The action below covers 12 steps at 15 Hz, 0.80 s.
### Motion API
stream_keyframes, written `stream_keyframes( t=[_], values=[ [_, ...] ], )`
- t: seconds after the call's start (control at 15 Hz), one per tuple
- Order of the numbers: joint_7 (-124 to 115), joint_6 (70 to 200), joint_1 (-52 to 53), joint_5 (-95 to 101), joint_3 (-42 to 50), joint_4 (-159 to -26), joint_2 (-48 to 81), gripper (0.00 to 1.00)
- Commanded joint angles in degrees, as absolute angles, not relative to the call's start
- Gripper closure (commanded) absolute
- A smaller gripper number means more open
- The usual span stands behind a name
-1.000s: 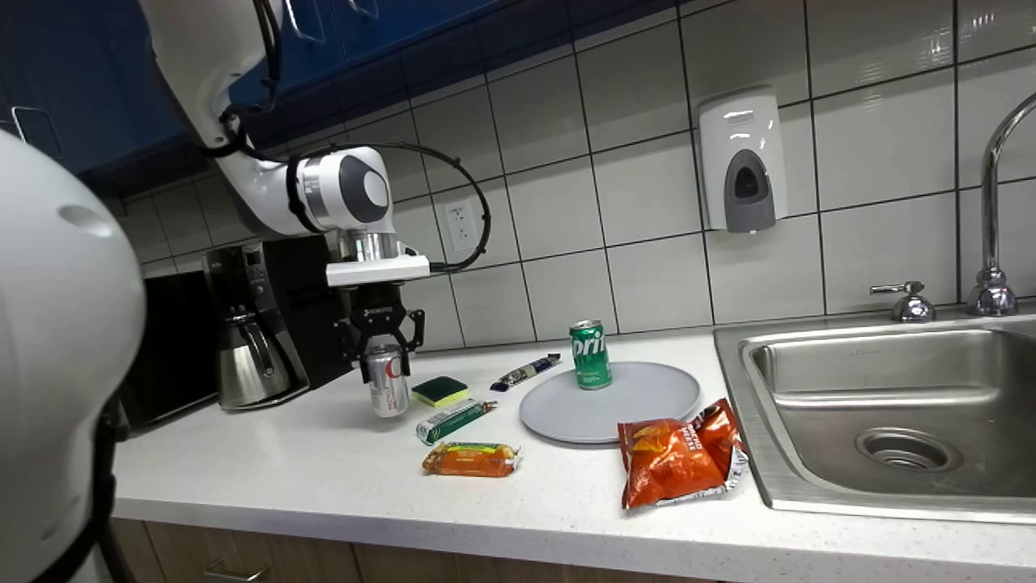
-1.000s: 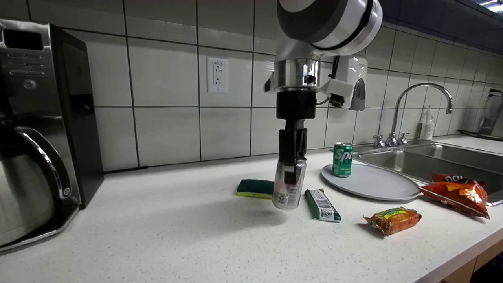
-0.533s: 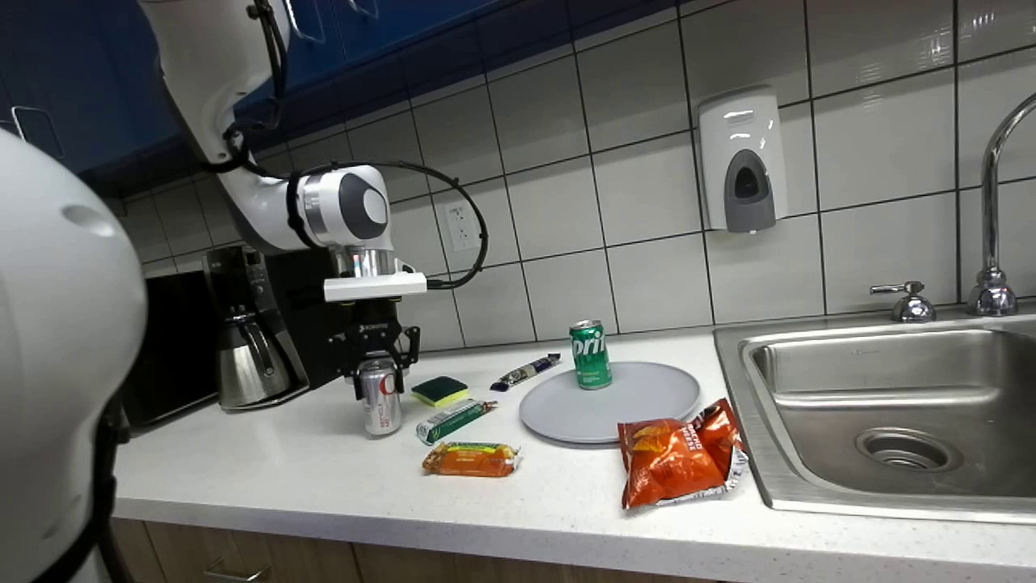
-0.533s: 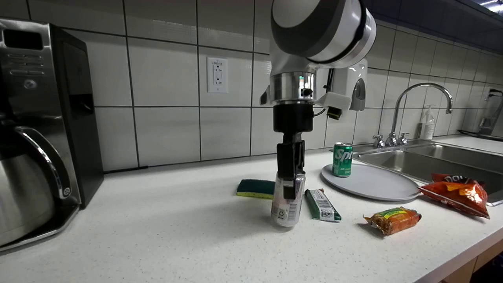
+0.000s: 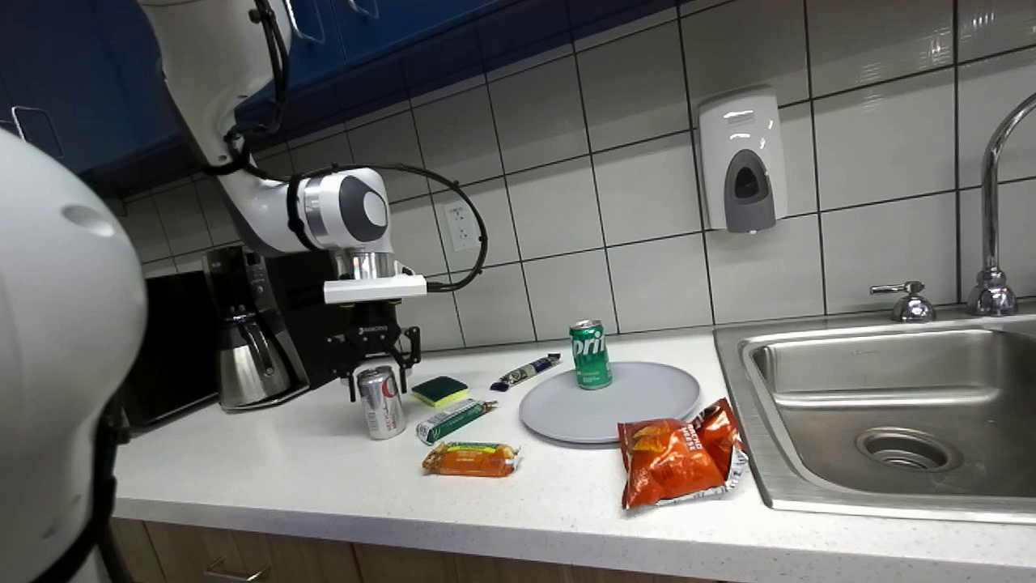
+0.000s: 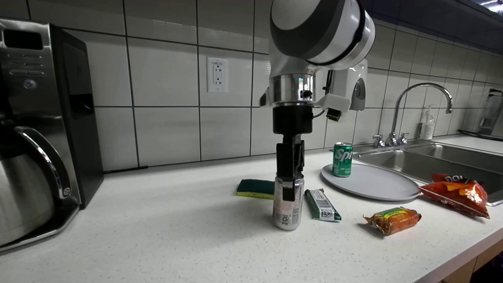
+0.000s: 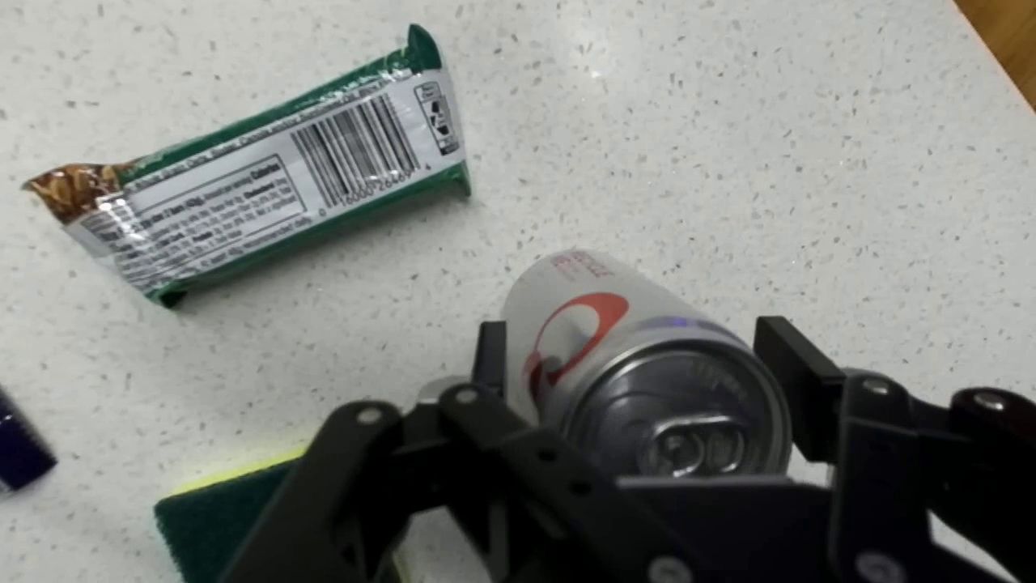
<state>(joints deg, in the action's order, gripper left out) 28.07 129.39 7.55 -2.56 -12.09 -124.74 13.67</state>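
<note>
A silver soda can (image 5: 382,409) with red lettering is on the white counter, leaning a little in that exterior view. My gripper (image 5: 378,392) is directly above, its jaws spread on either side of the can's upper part. In the wrist view the can (image 7: 583,308) lies between the fingers (image 7: 797,372); a gap shows beside at least one of them. Whether the other touches the can I cannot tell. Close by are a green-wrapped bar (image 7: 267,178) and a green and yellow sponge (image 7: 218,518), partly hidden by the gripper in the wrist view.
A grey plate (image 5: 558,413) carries a green Sprite can (image 5: 591,356). Around it are an orange-wrapped bar (image 5: 471,460), a dark-wrapped bar (image 5: 524,372) and a red chip bag (image 5: 676,457). The sink (image 5: 745,405) is beyond; a coffee maker (image 6: 74,118) stands opposite.
The gripper has come down with the can until the can met the counter. Since then the jaws have spread apart, and the can's tilt has shifted.
</note>
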Motion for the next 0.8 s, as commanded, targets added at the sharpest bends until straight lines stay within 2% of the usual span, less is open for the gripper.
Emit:
stream_keyframes(
  t=[0.0,0.73],
  values=[
    [29.6,127.0,7.1,-3.2,-12.7,-124.0,12.7,0.00],
    [31.6,123.8,6.6,-5.3,-12.8,-123.1,10.4,0.00]
  ],
)
